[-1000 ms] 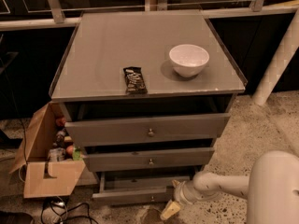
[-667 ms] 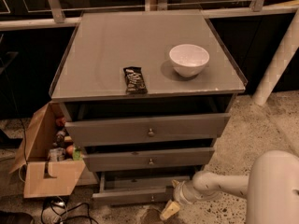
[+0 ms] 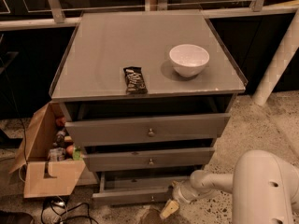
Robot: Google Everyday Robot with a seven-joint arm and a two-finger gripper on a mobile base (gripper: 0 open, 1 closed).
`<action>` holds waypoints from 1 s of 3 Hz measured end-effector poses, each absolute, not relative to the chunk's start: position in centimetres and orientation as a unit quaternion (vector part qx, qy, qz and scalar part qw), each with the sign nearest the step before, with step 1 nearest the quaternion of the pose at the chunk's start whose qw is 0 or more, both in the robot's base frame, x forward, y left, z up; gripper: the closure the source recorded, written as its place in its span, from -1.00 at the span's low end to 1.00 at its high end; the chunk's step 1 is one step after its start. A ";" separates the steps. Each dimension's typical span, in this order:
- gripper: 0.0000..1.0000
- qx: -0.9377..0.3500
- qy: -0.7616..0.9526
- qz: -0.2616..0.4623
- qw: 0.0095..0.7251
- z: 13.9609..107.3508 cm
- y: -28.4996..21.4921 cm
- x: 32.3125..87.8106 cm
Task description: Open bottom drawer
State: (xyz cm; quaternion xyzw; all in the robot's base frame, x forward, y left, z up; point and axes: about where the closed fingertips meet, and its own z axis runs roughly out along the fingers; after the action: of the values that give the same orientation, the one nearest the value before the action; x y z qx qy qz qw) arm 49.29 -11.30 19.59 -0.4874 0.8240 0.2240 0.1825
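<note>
Your pincer point(image 3: 170, 205) sits low, at the right front corner of the bottom drawer point(image 3: 131, 196); it is open. That drawer stands partly out. Farther back, a white bowl point(image 3: 188, 59) rests on the cabinet point(image 3: 103, 50).

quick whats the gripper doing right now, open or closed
Gripper: open; it sits low by the right end of the bottom drawer front.
</note>
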 end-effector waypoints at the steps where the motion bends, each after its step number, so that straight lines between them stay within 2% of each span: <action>1: -1.00 -0.486 0.827 0.226 0.169 17.8 -11.4 49.6; 3: -1.00 -0.491 0.827 0.232 0.146 17.8 -11.7 47.7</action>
State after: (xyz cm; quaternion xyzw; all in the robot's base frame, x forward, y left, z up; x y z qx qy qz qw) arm 47.69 -11.65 17.85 -0.4910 0.8268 0.2322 0.1464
